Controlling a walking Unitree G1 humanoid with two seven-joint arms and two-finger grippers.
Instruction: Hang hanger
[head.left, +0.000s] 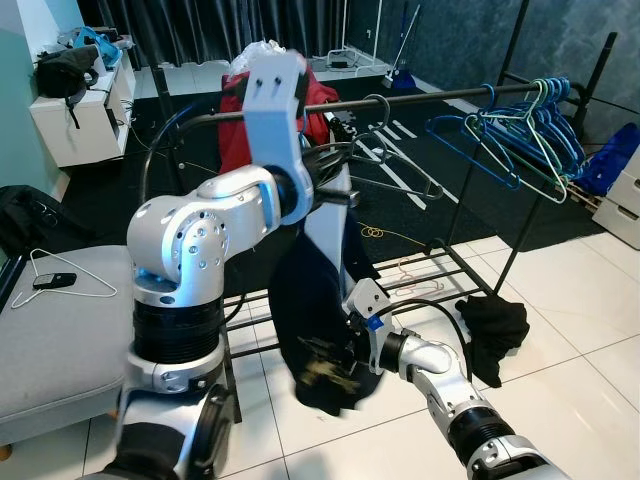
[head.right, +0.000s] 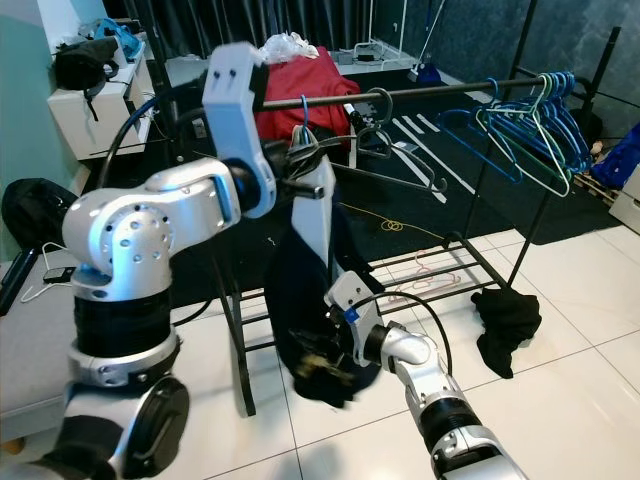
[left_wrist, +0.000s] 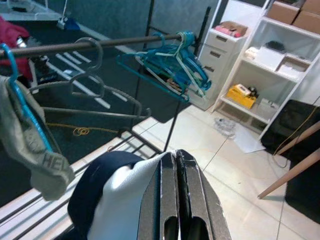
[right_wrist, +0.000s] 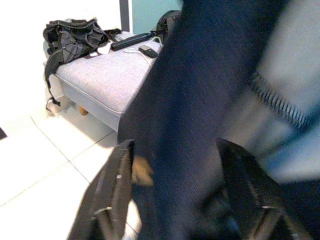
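The left tool (left_wrist: 175, 200), fingers pressed together, holds the navy-and-white garment (head.left: 318, 330) near the rail (head.left: 420, 96). The right tool (right_wrist: 175, 195) is spread wide around the garment's hem.

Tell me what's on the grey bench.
On the grey bench: a white wire hanger, a dark phone, a black rod and a black backpack. The robot's left arm hides its near end.

navy-and-white garment (head.left: 318, 300) — blue hangers (head.left: 520, 135)

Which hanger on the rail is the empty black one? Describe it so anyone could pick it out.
Start at the dark horizontal metal clothes rail. Near its middle, between the red garment and the bunch of blue plastic hangers, hangs the black wire hanger. It alone is black, bare, and apart from the bunch.
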